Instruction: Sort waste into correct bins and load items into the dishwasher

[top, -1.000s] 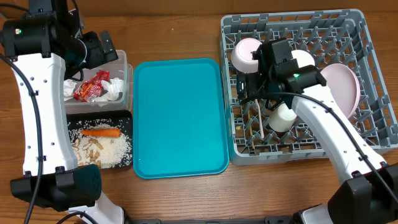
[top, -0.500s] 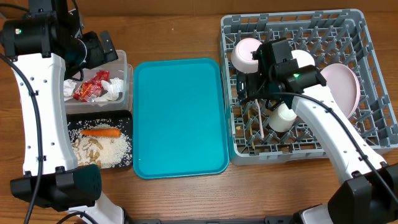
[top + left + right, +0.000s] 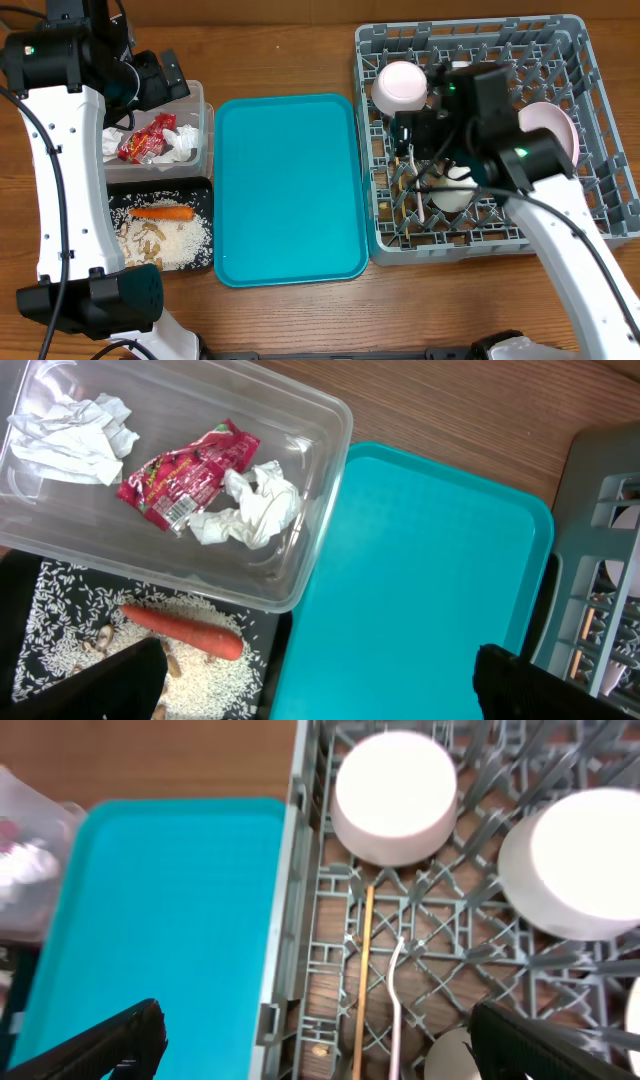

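My left gripper (image 3: 320,690) hangs open over the clear tub, holding nothing. The clear tub (image 3: 330,480) holds white napkins (image 3: 250,510) and the red wrapper (image 3: 185,475). Rice, beige bits and a carrot piece (image 3: 185,632) lie in the black tray. My right gripper (image 3: 320,1050) is open and empty above the left side of the grey dish rack (image 3: 300,870). In the rack are two upturned bowls (image 3: 395,785) (image 3: 575,860), the chopstick (image 3: 364,980), the fork (image 3: 395,1010), a cup (image 3: 455,190) and the plate (image 3: 555,135).
The flat teal tray (image 3: 290,190) lies bare between the bins and the rack. The left arm's white links (image 3: 60,180) stand along the table's left edge. The right arm (image 3: 560,220) crosses the rack's front right corner.
The right wrist has risen over the rack, with its gripper still open. The left arm and everything in the bins and rack have stayed put.
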